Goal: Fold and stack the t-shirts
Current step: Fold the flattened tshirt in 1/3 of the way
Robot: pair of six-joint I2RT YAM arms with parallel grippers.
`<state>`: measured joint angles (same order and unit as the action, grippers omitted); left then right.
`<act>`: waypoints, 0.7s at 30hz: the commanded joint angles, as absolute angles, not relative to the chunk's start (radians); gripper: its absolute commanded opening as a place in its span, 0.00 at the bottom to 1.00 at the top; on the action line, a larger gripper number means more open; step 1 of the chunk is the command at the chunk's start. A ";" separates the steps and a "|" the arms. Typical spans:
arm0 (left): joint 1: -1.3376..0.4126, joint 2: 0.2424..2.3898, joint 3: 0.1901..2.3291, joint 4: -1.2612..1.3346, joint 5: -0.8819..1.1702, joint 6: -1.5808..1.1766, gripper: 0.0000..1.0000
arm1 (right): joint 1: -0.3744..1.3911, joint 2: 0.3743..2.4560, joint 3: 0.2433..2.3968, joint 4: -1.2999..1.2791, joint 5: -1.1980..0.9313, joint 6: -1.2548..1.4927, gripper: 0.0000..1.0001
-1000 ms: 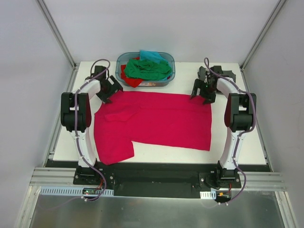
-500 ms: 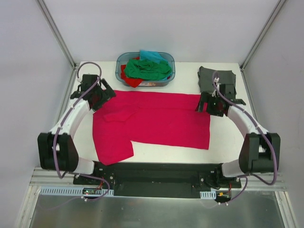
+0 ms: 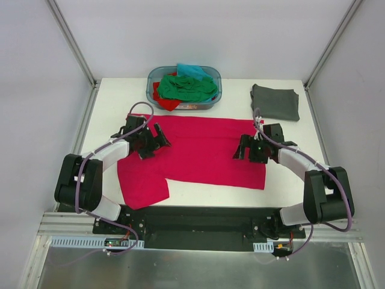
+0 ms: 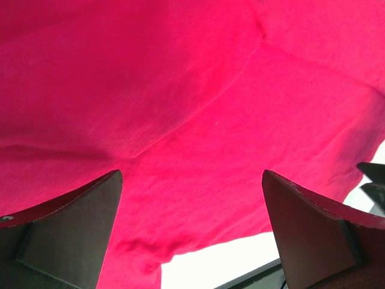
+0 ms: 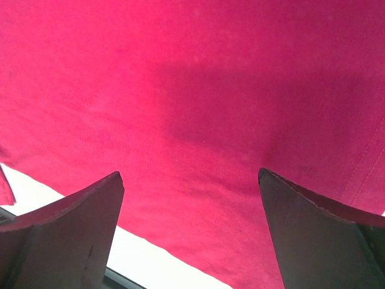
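Note:
A large crimson-pink t-shirt (image 3: 198, 150) lies spread flat on the white table, one sleeve hanging toward the near left. It fills the left wrist view (image 4: 192, 108) and the right wrist view (image 5: 198, 90). My left gripper (image 3: 157, 138) is open and empty, low over the shirt's left part. My right gripper (image 3: 240, 148) is open and empty, low over the shirt's right part. A folded dark grey t-shirt (image 3: 275, 102) lies at the far right. Green (image 3: 186, 86), red (image 3: 165, 101) and teal (image 3: 191, 69) t-shirts are heaped in the basket.
A blue-green plastic basket (image 3: 216, 90) stands at the far middle of the table (image 3: 301, 180). Bare table shows near the front edge in the left wrist view (image 4: 216, 265) and the right wrist view (image 5: 150, 259). Metal frame posts rise at the back corners.
Both arms have swung inward from the shirt's far corners to positions over the shirt. The dark grey shirt, hidden by the right arm before, now shows fully.

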<state>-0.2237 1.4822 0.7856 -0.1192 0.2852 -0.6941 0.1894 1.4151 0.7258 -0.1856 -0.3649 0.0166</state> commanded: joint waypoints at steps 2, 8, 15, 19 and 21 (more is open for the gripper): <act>-0.239 1.508 0.785 0.061 0.275 -0.723 0.99 | 0.186 1.405 0.681 -0.156 -0.354 0.008 0.96; -0.241 1.568 0.816 0.072 0.244 -0.730 0.99 | 0.186 1.448 0.676 -0.146 -0.333 0.008 0.96; -0.279 1.609 0.815 0.055 0.263 -0.741 0.91 | 0.186 1.431 0.673 -0.155 -0.313 0.008 0.96; -0.291 1.640 0.847 0.011 0.204 -0.738 0.71 | 0.186 1.425 0.669 -0.155 -0.324 0.008 0.96; -0.298 1.643 0.857 0.003 0.178 -0.741 0.58 | 0.187 1.431 0.670 -0.155 -0.325 0.008 0.96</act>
